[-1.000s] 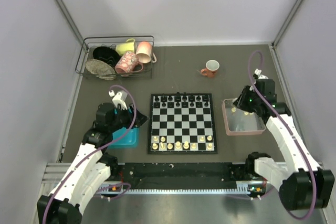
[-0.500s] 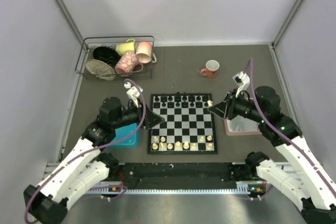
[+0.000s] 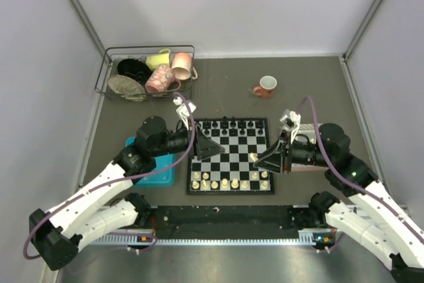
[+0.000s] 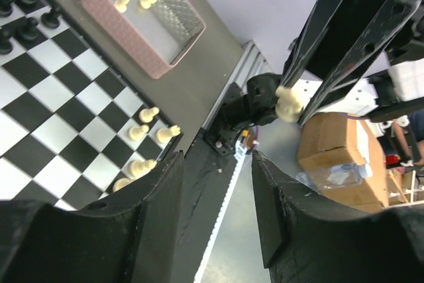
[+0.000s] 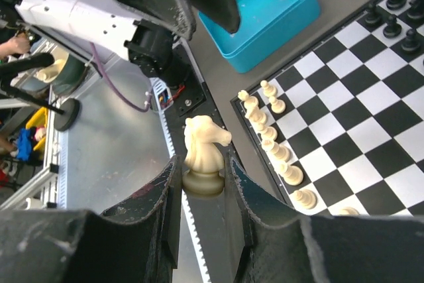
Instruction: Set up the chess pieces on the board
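Knight (image 5: pixel 207 138) in cream gripped by right pincer (image 5: pixel 202 167), left pincer (image 4: pixel 215 167) parted, empty

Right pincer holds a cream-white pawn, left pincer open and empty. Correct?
Not a pawn: the right pincer holds a cream-white knight chess piece; its horse head is plain in the right wrist view. The left pincer is open and empty, as you said.

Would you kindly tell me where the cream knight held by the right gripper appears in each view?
Top external: the cream knight sits at the right gripper tip, above the right side of the board.
Left wrist: upper right, the knight pinched between that gripper's fingers.
Right wrist: centre, the knight upright between the fingers.
Shared landmark: the board, in all three.
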